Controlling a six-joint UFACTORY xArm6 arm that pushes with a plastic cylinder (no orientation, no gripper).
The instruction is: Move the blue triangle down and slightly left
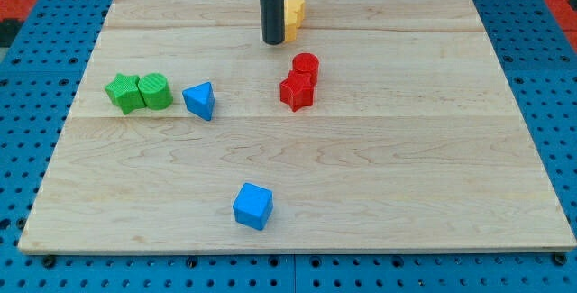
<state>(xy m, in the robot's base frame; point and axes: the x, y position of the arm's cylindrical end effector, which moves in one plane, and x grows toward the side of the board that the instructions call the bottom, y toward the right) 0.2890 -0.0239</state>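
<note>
Dark rod (272, 4) comes straight down from the top centre of the frame, upright, no visible tilt; my tip (273, 41) sits on the wooden worktop (406, 176) near its top edge, just left of the yellow block (294, 15), which the rod partly hides, so whether they touch cannot be told. No claw on this arm, just the bare rod, holding nothing. Blue triangle (199, 100) lies left of centre, well apart from my tip, down and to the left of it. Just left of the triangle, close but with a small gap, is a green cylinder-like block (156, 91), and touching that on its left a green star (122, 92). Right of centre, below my tip, two red blocks sit against each other: a red cylinder (306, 65) above and a red star-like block (296, 91) below it; neither touches my tip. Blue cube (252, 206) sits alone in the lower middle of the frame, well apart from everything, straight down and a bit right from the blue triangle. Blue pegboard (54, 4) surrounds the worktop.
</note>
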